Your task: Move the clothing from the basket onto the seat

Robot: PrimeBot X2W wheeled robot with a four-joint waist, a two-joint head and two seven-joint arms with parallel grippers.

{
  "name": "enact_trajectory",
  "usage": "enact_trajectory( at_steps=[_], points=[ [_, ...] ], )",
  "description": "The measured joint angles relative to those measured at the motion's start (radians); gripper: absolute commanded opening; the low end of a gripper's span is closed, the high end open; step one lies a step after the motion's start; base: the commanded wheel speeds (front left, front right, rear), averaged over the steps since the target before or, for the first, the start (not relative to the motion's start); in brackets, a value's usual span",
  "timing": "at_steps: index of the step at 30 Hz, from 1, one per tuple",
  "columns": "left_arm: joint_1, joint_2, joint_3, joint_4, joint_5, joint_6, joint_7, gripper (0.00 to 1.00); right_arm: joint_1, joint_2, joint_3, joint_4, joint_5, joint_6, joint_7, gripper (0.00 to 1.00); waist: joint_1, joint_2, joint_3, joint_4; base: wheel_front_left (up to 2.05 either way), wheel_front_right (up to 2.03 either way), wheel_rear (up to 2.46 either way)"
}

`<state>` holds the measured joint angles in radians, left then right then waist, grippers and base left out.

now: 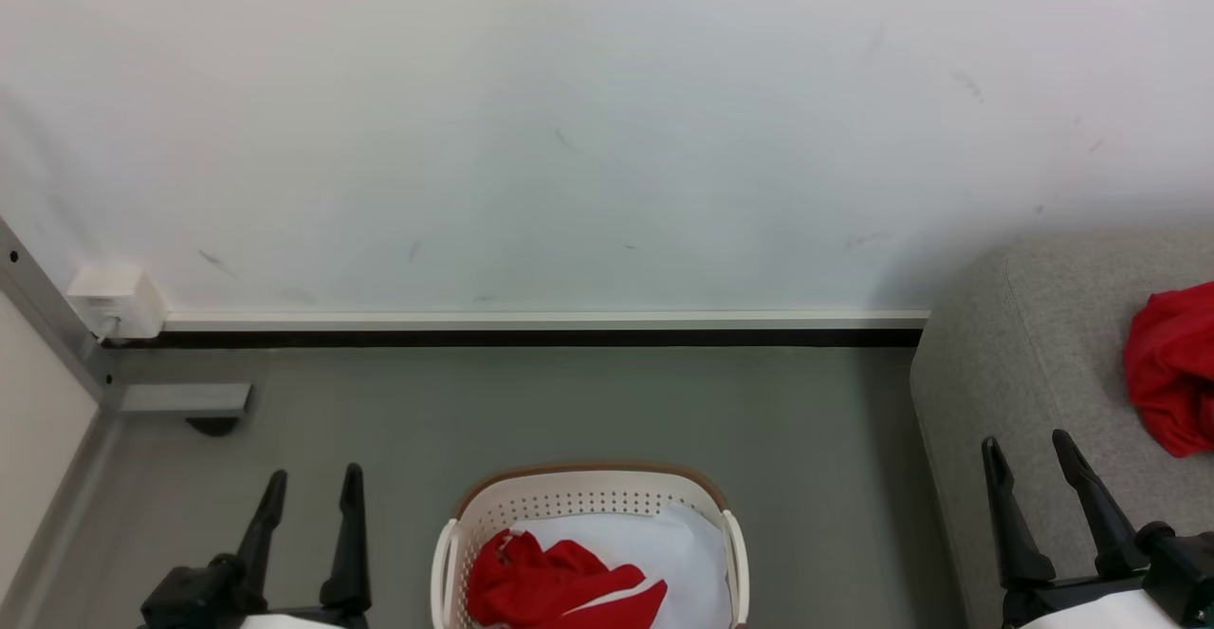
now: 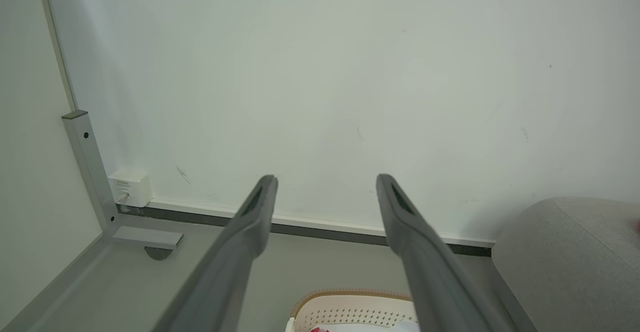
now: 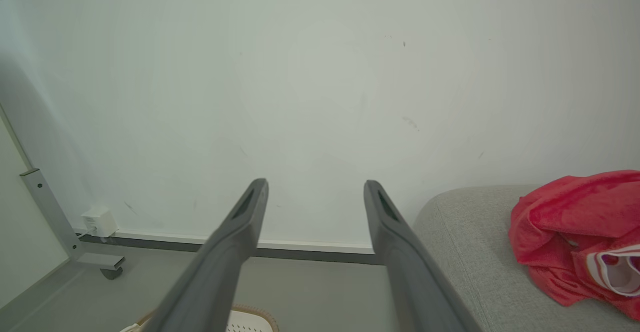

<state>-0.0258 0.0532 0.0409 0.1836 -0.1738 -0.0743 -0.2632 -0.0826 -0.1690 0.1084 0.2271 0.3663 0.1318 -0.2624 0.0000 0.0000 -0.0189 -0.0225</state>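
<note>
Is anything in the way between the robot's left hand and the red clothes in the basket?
Nothing covers it. The red clothing lies on top of the white sheet in the basket, open from above. The left gripper, jaws apart, sits off to the left; only the basket's wall stands between them sideways.

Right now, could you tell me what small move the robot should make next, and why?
Probably lower the left claw toward the red garment in the basket: it and the right claw are open and empty, a second garment already lies on the sofa, and this one sits in the basket's left half, nearer the left claw.
</note>
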Motion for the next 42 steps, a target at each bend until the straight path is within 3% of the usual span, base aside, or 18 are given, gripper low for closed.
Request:
enact_trajectory(
  at_steps=[13, 27, 42],
  points=[
    [-0.029, -0.004, 0.002, 0.004, 0.007, -0.006, 0.0, 1.0, -0.025, -0.012, 0.011, -0.015, 0.003, 0.0, 0.0, 1.0, 0.0, 0.0, 0.044, -0.025, 0.0, 0.0, 0.0],
    [-0.195, -0.004, -0.039, 0.049, 0.042, -0.031, -0.001, 1.0, -0.15, -0.019, -0.003, -0.095, -0.003, 0.0, 0.0, 1.0, 0.0003, 0.0, 0.217, -0.076, 0.0, 0.0, 0.0],
    [-0.432, 0.05, -0.152, 0.435, 0.015, -0.054, 0.003, 1.0, -0.251, -0.01, -0.044, -0.157, -0.005, 0.0, 0.0, 1.0, 0.0003, 0.0, 0.427, -0.148, 0.0, 0.0, 0.0]
  ],
)
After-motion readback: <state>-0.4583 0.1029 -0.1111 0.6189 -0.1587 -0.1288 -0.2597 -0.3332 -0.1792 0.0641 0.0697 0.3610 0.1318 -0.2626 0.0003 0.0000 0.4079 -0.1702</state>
